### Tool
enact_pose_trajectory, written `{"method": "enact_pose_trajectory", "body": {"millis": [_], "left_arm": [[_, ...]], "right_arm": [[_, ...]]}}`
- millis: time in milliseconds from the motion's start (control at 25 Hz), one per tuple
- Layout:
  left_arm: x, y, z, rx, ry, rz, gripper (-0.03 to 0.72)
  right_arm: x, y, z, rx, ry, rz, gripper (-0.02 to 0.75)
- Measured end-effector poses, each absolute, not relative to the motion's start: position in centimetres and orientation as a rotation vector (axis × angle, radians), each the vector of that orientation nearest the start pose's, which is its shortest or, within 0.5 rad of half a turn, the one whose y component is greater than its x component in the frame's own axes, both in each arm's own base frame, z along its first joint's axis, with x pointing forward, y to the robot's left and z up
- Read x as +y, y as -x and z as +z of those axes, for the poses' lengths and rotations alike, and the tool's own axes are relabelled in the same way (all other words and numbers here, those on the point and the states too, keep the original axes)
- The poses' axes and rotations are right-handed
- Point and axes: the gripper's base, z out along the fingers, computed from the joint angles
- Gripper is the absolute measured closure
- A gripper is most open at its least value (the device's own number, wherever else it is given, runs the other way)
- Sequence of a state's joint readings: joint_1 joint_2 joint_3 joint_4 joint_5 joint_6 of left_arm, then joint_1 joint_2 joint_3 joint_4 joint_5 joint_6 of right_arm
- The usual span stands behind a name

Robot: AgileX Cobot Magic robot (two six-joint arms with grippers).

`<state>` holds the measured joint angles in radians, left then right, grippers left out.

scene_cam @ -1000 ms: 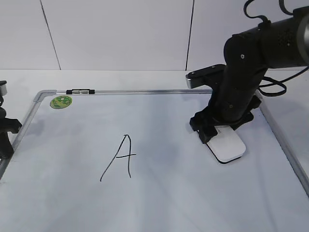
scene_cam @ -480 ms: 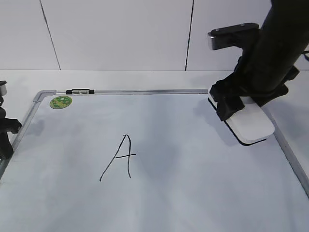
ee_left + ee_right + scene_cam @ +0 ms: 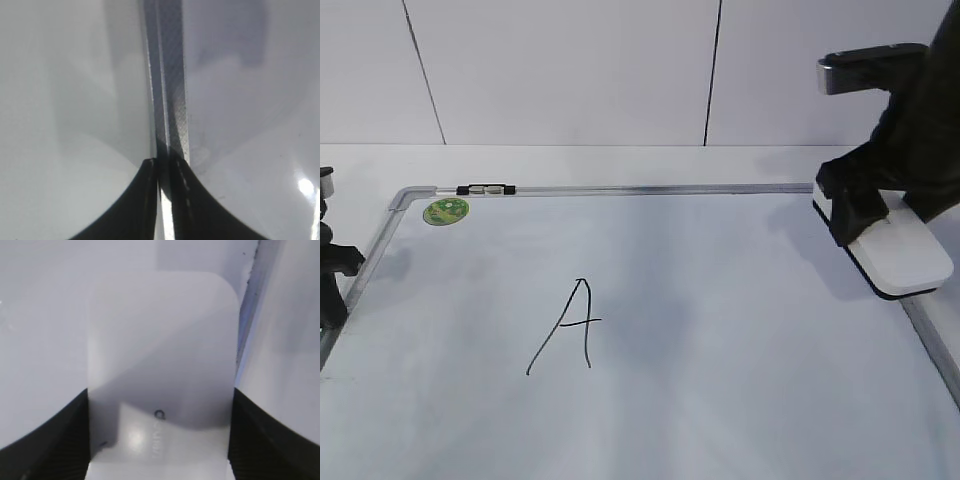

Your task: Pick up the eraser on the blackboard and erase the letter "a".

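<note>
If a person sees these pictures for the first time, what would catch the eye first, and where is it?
First, the right gripper, at the right edge of the exterior view, holds the white eraser lifted above the whiteboard, near its right frame. Next, a tall capital letter "A" in black marker stands left of the board's centre. A small green sticker sits in the far left corner.

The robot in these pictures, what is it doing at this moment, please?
The right gripper holds the white eraser between its fingers, lifted above the right edge of the whiteboard. The only writing visible on the board is a capital "A", left of centre and untouched. The left gripper is shut and rests at the board's left frame, holding nothing. A green sticker sits in the far left corner.
</note>
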<state>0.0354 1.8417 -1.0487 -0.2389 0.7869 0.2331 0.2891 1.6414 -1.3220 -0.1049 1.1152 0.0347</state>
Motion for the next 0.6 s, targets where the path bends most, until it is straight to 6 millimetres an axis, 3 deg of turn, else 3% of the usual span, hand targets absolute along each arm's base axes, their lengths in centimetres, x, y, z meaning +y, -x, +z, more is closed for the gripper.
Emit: {"method": "enact_pose_trajectory", "body": {"millis": [200,400,600], "left_arm": [[-0.4,-32.6,15.0,3.031,-0.053,-0.249,0.638],[-0.4,-32.6,15.0,3.031,-0.053,-0.249,0.636],[-0.4,-32.6,15.0,3.031,-0.053,-0.249,0.634]], "right_arm": [[6.2,-31.4,25.1,2.921,0.333,-0.100,0.182],[5.9,-30.7,22.6,2.915,0.313,-0.070,0.182],[5.1,-31.9,20.7,2.931,0.241,-0.048,0.182]]}}
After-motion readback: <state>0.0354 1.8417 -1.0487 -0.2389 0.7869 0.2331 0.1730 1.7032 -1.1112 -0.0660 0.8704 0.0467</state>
